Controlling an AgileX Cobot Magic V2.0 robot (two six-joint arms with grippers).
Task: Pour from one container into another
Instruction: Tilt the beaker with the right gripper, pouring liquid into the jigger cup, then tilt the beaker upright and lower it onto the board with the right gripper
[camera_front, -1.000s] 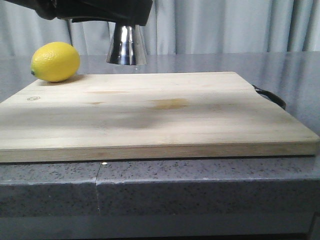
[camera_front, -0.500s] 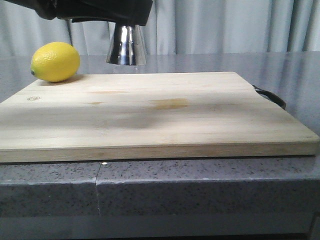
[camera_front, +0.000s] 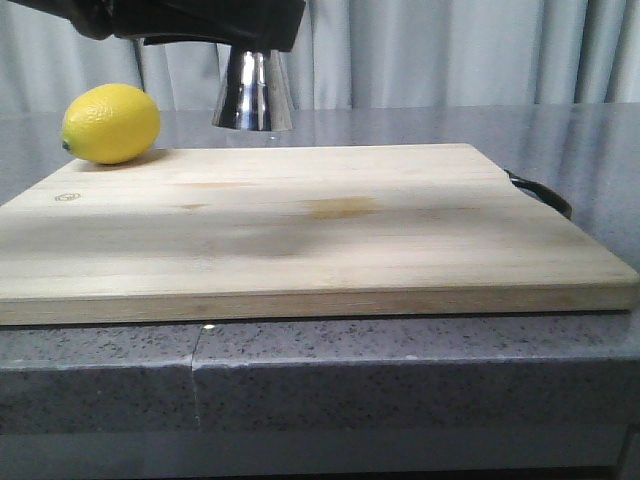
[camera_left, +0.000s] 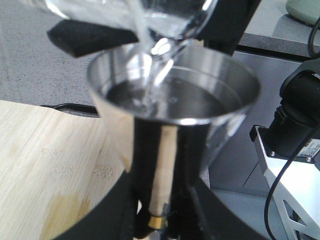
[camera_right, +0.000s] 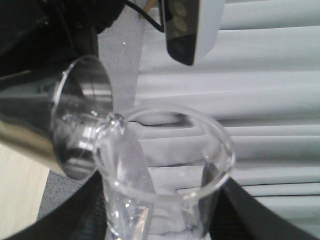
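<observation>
The steel jigger (camera_front: 253, 92) hangs above the back of the cutting board (camera_front: 300, 220); only its lower cone shows in the front view. My left gripper (camera_left: 162, 200) is shut on the jigger (camera_left: 175, 100) around its narrow gold-banded waist, upright. The clear glass beaker (camera_right: 165, 165) is tilted, its spout over the jigger's rim (camera_right: 75, 125), and my right gripper (camera_right: 162, 220) is shut on its body. A thin stream of clear liquid (camera_left: 150, 70) runs from the beaker (camera_left: 150, 15) into the upper cup, which holds liquid. The right gripper is out of the front view.
A yellow lemon (camera_front: 110, 123) lies at the board's back left corner. The wooden board rests on a grey speckled counter (camera_front: 400, 380), with a black handle (camera_front: 540, 192) at its right end. Grey curtains hang behind.
</observation>
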